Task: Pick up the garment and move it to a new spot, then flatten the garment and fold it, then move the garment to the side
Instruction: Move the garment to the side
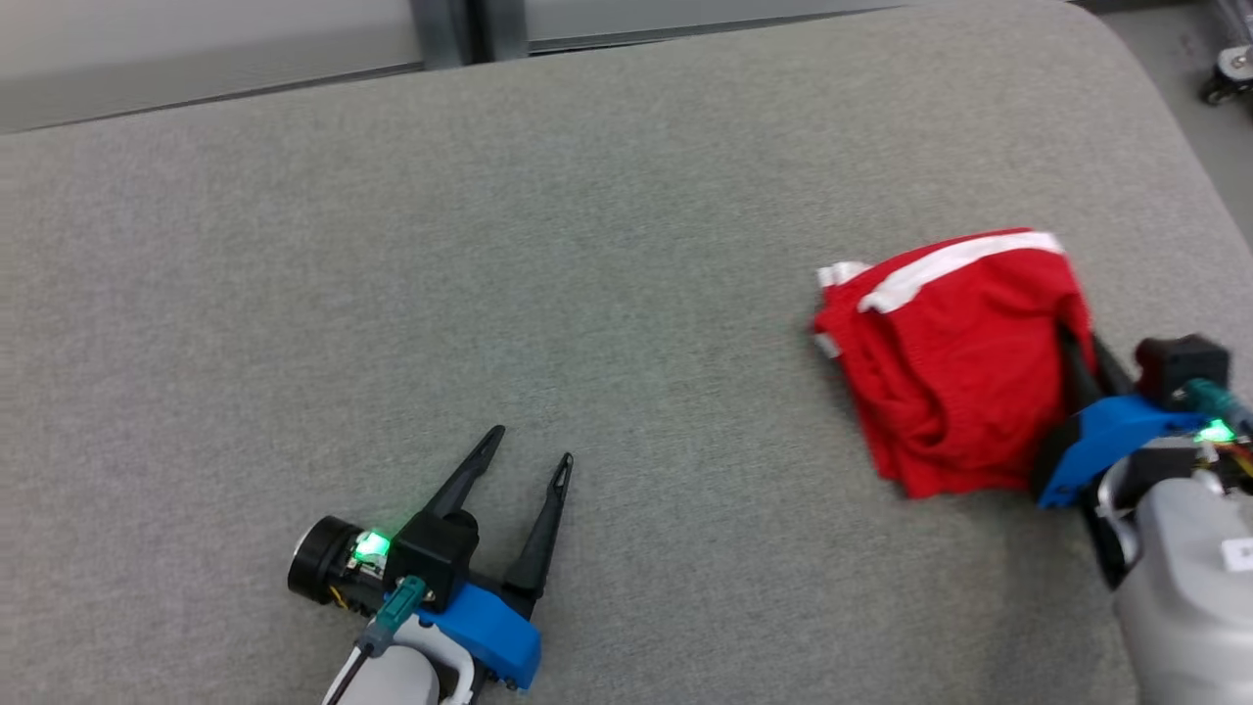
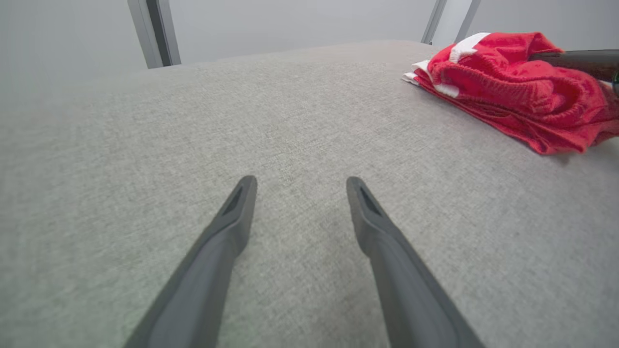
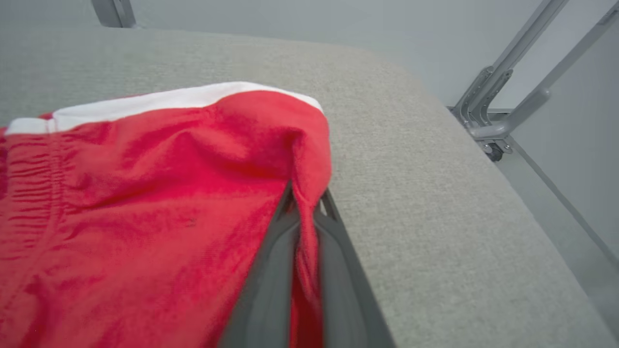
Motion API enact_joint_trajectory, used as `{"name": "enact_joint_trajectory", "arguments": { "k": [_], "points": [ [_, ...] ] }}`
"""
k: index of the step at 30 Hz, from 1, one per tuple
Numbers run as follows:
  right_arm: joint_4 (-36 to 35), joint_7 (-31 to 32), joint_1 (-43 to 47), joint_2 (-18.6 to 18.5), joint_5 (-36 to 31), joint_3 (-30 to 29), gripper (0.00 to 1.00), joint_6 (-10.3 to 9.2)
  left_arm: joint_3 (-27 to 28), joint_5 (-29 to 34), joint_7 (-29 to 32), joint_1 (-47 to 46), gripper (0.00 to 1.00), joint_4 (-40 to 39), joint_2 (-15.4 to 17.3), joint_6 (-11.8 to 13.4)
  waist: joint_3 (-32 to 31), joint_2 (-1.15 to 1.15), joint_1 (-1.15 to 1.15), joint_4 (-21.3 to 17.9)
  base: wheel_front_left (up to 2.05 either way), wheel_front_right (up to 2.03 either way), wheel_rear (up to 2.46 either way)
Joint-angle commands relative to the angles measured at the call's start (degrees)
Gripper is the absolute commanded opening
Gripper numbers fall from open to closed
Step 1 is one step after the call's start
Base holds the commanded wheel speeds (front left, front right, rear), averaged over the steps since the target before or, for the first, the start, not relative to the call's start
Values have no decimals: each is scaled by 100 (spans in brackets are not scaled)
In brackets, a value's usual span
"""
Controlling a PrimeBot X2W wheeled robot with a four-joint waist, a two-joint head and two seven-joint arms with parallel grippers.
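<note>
A red garment (image 1: pixel 954 362) with white trim lies folded at the right of the grey padded table (image 1: pixel 587 245). My right gripper (image 3: pixel 305 200) is shut on a fold at its right edge, red cloth (image 3: pixel 145 203) pinched between the two fingers. From the head camera the right gripper (image 1: pixel 1077 352) is mostly in plain view beside the cloth. My left gripper (image 1: pixel 529 446) stands open at the lower left, holding nothing, its fingertips over bare fabric. The left wrist view has the open left gripper (image 2: pixel 301 186) and the garment (image 2: pixel 512 87) far off to the upper right.
The table's rounded right edge (image 3: pixel 483 159) runs close beside the garment. Beyond it stand a metal frame with a caster wheel (image 3: pixel 493 152) and another wheel (image 1: pixel 1229 78). A dark post (image 2: pixel 154 31) rises behind the table's far edge.
</note>
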Motion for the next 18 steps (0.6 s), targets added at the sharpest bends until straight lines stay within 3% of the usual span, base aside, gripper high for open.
{"name": "enact_joint_trajectory", "arguments": {
  "k": [1,9,14,18],
  "points": [
    [100,53,-237,-223,-176,-269,0,-4,33,-5,-11,-90,100,2,95,-6,273,0,0,328,0,0,0],
    [191,439,-826,-976,-1255,-1704,0,-4,228,-61,7,-135,100,-57,164,3,565,0,0,811,0,0,0],
    [-89,593,-1011,-1154,-1844,-2475,0,-4,218,-54,10,-182,100,-94,163,6,675,0,0,981,0,0,0],
    [-402,734,-1052,-1044,-2298,-2971,0,-4,256,-86,22,-226,100,-83,186,7,724,0,0,1034,0,0,0]
  ]
}}
